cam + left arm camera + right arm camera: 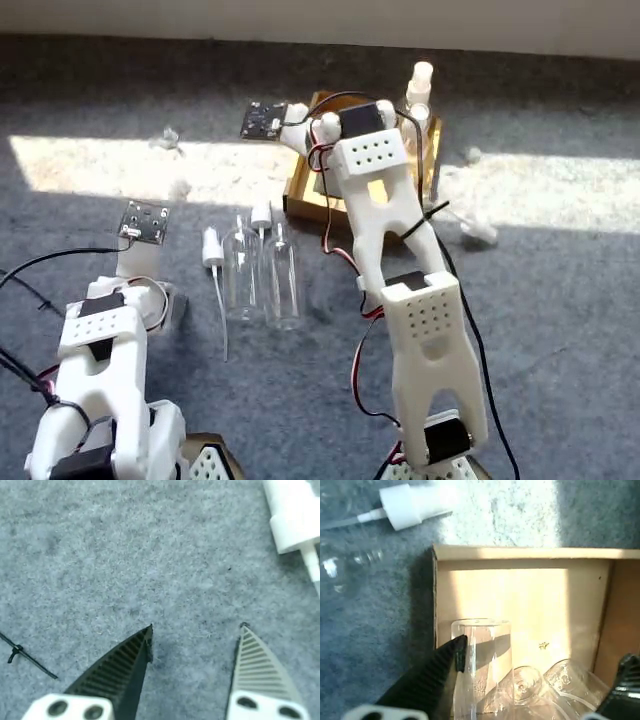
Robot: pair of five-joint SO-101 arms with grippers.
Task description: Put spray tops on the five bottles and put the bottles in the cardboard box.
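High view shows the loose spray top [213, 248] on the grey carpet just right of the left pincer [196, 627], head pointing away from the arms and dip tube trailing back toward them, beside two clear bottles [282, 285]. That pincer, on the nearer arm, gapes wide and empty. The right pincer [545, 650] hangs open over the cardboard box [520, 555], gripping nothing.
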